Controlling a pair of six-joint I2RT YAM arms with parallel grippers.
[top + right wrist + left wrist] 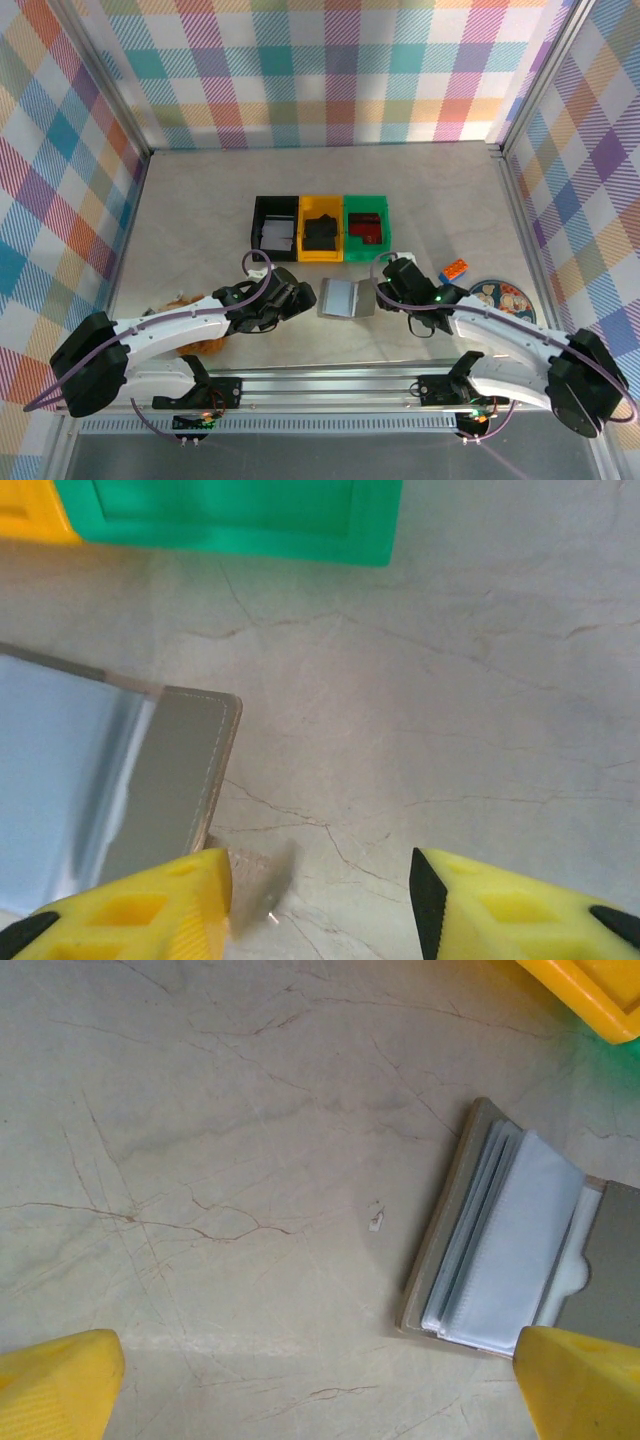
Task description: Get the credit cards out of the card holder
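Observation:
The grey card holder [346,298] lies open on the table between my two grippers. Its clear plastic sleeves fan up in the left wrist view, where the card holder [510,1250] is at the right edge. I cannot make out any credit cards in the sleeves. My left gripper [305,297] [320,1390] is wide open over bare table, with its right finger at the holder's near corner. My right gripper [385,290] [320,895] is open with nothing between its fingers, and its left finger is by the corner of the card holder [170,780]. A blurred grey sliver [270,880] shows beside that finger.
Black [258,225], yellow [304,205] and green [368,201] bins stand in a row behind the holder; the green one holds a dark reddish flat thing. An orange-and-blue block [455,268] and a patterned round plate [503,298] lie to the right. Something brown and furry [185,300] sits under the left arm.

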